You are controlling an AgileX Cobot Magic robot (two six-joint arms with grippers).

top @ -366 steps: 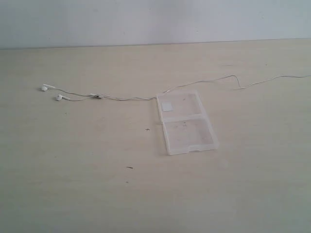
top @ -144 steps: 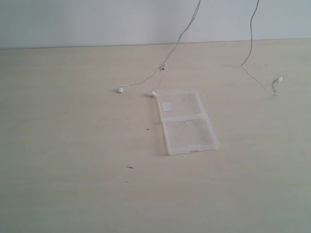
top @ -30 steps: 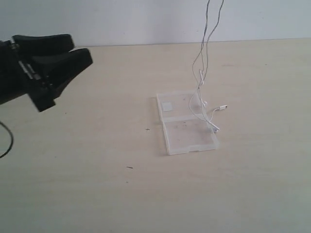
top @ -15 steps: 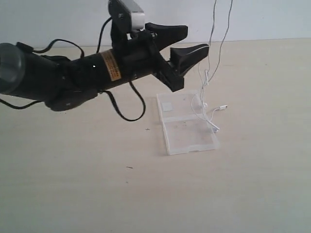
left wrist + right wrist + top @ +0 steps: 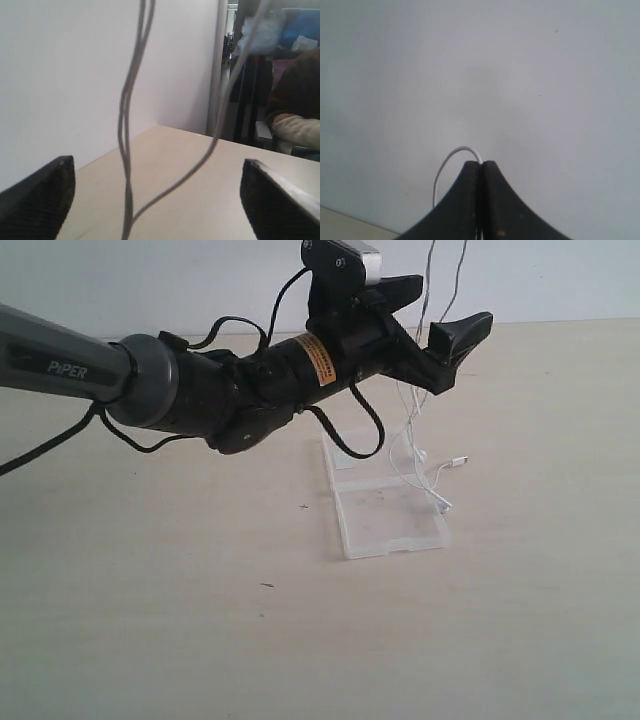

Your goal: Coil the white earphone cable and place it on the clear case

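The white earphone cable (image 5: 441, 472) hangs in several strands from above the exterior view's top edge. Its lower end, with earbuds and plug, rests only partly on the clear case (image 5: 375, 525), the plug just right of it, which lies open and flat on the table. My left gripper (image 5: 436, 314) reaches across from the left, open, with the hanging strands between its fingers. The left wrist view shows the cable (image 5: 126, 150) between the wide-apart fingertips (image 5: 40, 197) of the left gripper (image 5: 157, 205), touching neither. My right gripper (image 5: 482, 169) is shut on a loop of the cable (image 5: 451, 159); it is out of the exterior view.
The pale wooden table (image 5: 200, 620) meets a white wall (image 5: 150, 280) at the back. The left arm's black body and cables (image 5: 220, 400) stretch over the table's left half, just behind the case. Small dark specks (image 5: 267, 585) lie in front.
The left arm has swung in from the left and further right, bringing its open fingers around the hanging strands. The cable's lower end has stayed partly on the case.
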